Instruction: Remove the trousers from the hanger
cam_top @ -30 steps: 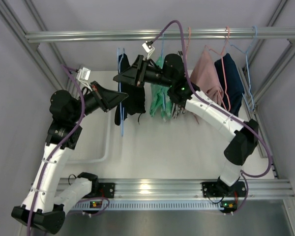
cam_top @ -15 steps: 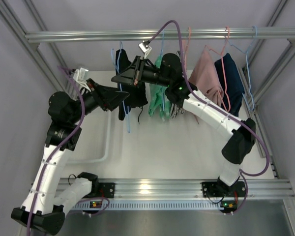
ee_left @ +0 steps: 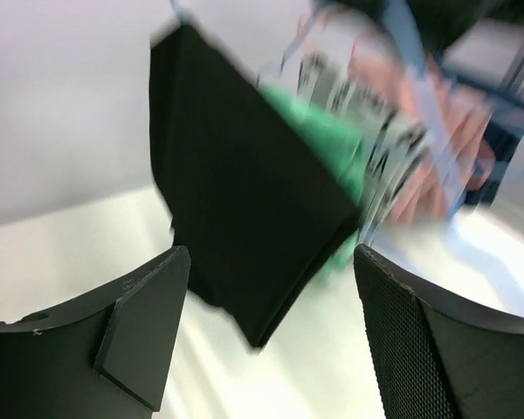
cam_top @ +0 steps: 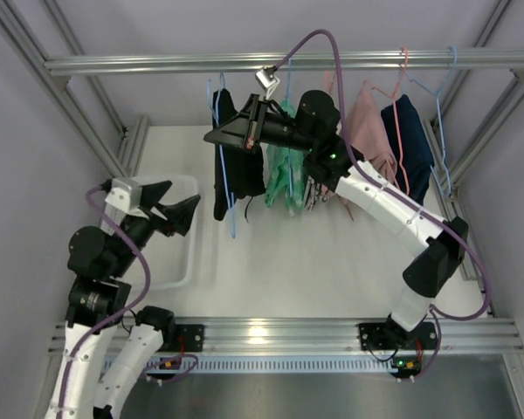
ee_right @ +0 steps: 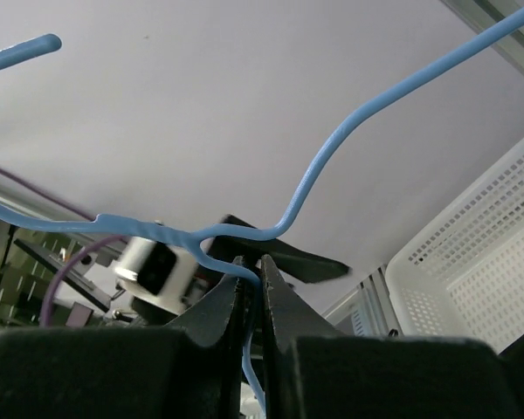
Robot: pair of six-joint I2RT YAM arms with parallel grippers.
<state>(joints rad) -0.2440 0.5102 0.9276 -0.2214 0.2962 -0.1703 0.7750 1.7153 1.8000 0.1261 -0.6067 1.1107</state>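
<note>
Top external: where are the trousers (cam_top: 231,166) now? (A)

Black pair, on the blue hanger (cam_top: 215,94), hanging just below the rail (cam_top: 157,63), left of the green garment (cam_top: 284,175). Sits a bit further right than 0.5 s ago. (B)

R gripper (cam_top: 213,138)? (A)

At the hanger, approx same spot as before. Right wrist view: fingers (ee_right: 284,305) pinched together on the hanger (ee_right: 332,148) wire. (B)

And L gripper (cam_top: 182,212)? (A)

Biggest change. It was up against the trousers' left side; now it's dropped back and low, over the white basket (cam_top: 190,257), well apart from the cloth. Left wrist view: fingers (ee_left: 140,323) wide apart, nothing between, trousers (ee_left: 244,227) ahead, blurred. (B)

Rest of the rail? (A)

Patterned item (cam_top: 315,194), pink garment (cam_top: 367,131), navy garment (cam_top: 410,140), each on its own hanger. (B)

Surface, room? (A)

White table (cam_top: 332,279), basket at its left edge, alu frame round it, plain pale walls. (B)
</note>
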